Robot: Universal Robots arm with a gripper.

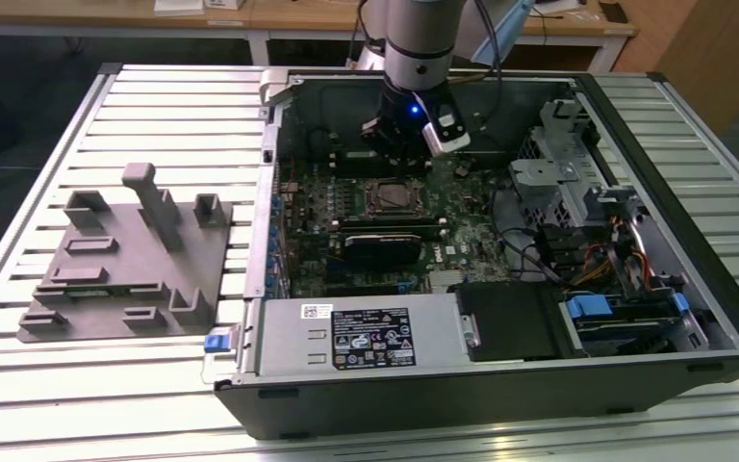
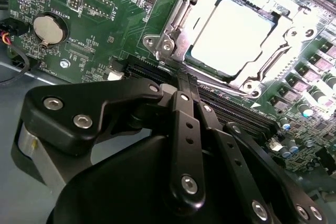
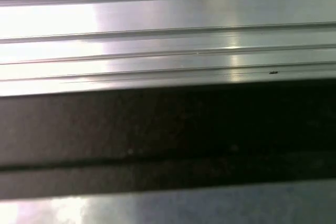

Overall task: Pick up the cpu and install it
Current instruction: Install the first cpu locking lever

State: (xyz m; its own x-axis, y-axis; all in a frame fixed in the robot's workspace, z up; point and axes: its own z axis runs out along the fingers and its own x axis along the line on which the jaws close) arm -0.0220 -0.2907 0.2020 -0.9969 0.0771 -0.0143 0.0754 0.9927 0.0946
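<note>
The cpu (image 2: 231,38), a small square chip with a pale silver face, lies flat inside the metal frame of the socket (image 2: 173,35) on the green motherboard (image 2: 105,19). In the second wrist view my black gripper (image 2: 185,85) stands just off the socket's edge, apart from the chip, its fingers (image 2: 181,124) pressed together with nothing between them. In the exterior view the gripper (image 1: 399,164) hangs inside the open computer case (image 1: 729,318), just behind the socket (image 1: 392,198).
A grey plastic tray (image 1: 126,279) with upright blocks lies on the slatted metal table (image 1: 36,404) at the exterior view's left. A black expansion card (image 1: 383,245), drive bays and cables (image 1: 600,250) crowd the case. The first wrist view shows table slats (image 3: 168,40) and a dark edge.
</note>
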